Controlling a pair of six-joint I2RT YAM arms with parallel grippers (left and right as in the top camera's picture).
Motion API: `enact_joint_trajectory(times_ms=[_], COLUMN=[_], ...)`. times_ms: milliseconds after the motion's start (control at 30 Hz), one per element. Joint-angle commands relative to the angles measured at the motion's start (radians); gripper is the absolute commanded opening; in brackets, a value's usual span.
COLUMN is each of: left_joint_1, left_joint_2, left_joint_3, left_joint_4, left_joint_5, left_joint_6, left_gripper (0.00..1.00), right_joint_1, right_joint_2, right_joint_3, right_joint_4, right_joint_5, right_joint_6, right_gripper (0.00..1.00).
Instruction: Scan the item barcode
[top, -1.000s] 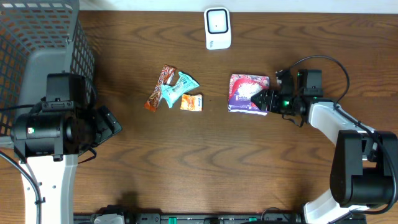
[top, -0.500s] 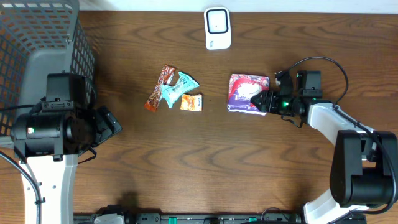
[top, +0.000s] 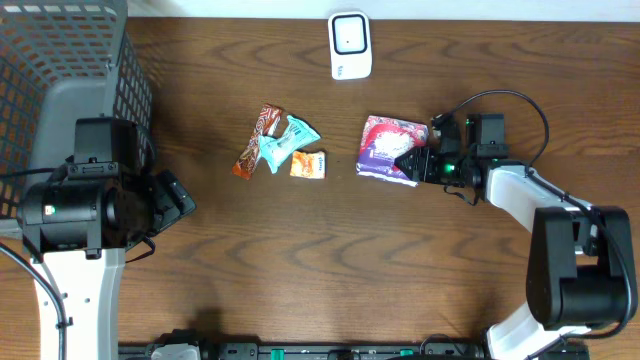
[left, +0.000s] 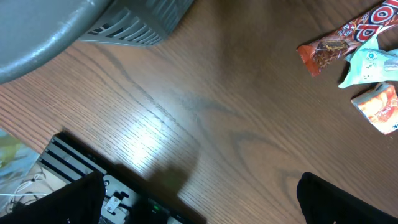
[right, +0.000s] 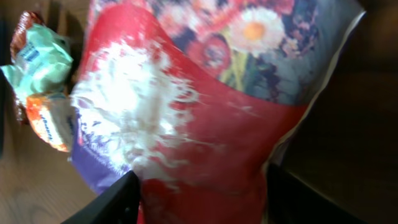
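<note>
The right gripper (top: 420, 165) straddles the near edge of the red packet (top: 388, 145), which lies on the counter (top: 300, 260) just ahead of it. Whether it pinches yet, I cannot tell. This looks like the pickup step. Next, the packet needs lifting toward the scanner (top: 350, 45) beyond. The left gripper (top: 176, 198) sits spread wide, well away. No barcode shows.

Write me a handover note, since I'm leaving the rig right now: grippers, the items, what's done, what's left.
Left gripper: open, empty, beside the basket.
Right gripper: jaws either side of the floral packet at its edge; a firm grip cannot be told.
The packet lies on the table, near the white scanner; three small snacks lie on its basket side.
Done: packet reached.
Left: secure it, find its barcode, present it to the scanner.
</note>
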Motion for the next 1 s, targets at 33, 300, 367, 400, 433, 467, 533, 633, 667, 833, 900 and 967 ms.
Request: enact_joint_trajectory(times_ms=[33,300,367,400,433,467,533,633,667,833,900,967], left_joint_1=[0.005,0.005,0.005,0.005,0.005,0.005,0.005,0.005,0.005,0.005,0.005,0.005], left_joint_2=[0.000,0.000,0.000,0.000,0.000,0.000,0.000,0.000,0.000,0.000,0.000,0.000], left_joint_3=[-0.007,-0.007,-0.007,-0.007,-0.007,-0.007,-0.007,-0.007,-0.007,-0.007,-0.007,-0.007], left_joint_4=[-0.003,-0.004,-0.004,-0.004,-0.004,-0.004,-0.004,-0.004,-0.004,-0.004,-0.003,-0.004], left_joint_5=[-0.016,-0.016,-0.016,-0.016,-0.016,-0.016,-0.016,-0.016,-0.016,-0.016,-0.016,-0.016], left_joint_6=[-0.010,-0.009,-0.010,-0.010,-0.010,-0.010,-0.010,-0.009,-0.010,-0.010,-0.010,-0.010], left_gripper=[0.98,0.98,0.98,0.98,0.98,0.98,0.98,0.98,0.98,0.98,0.98,0.98], right_joint_1=[0.005,0.002,0.004,0.007,0.011,0.017,0.035,0.087,0.108,0.233,0.265,0.285], right_joint_2=[0.064,0.017,-0.011,-0.029,-0.046,-0.063,-0.095,-0.131,-0.137,-0.137,-0.121,-0.100], right_joint_3=[-0.008,0.077,0.130,0.161,0.193,0.227,0.292,0.384,0.403,0.433,0.433,0.433], right_joint_4=[0.008,-0.051,-0.116,-0.159,-0.207,-0.256,-0.357,-0.507,-0.543,-0.677,-0.729,-0.768], right_joint_5=[-0.005,-0.012,0.014,0.049,0.095,0.148,0.286,0.589,0.682,1.166,1.309,1.376], right_joint_6=[0.013,0.057,0.057,0.057,0.052,0.046,0.028,0.023,0.023,0.040,0.070,0.072], right_gripper=[0.38,0.01,0.01,0.01,0.01,0.01,0.01,0.01,0.01,0.01,0.01,0.01])
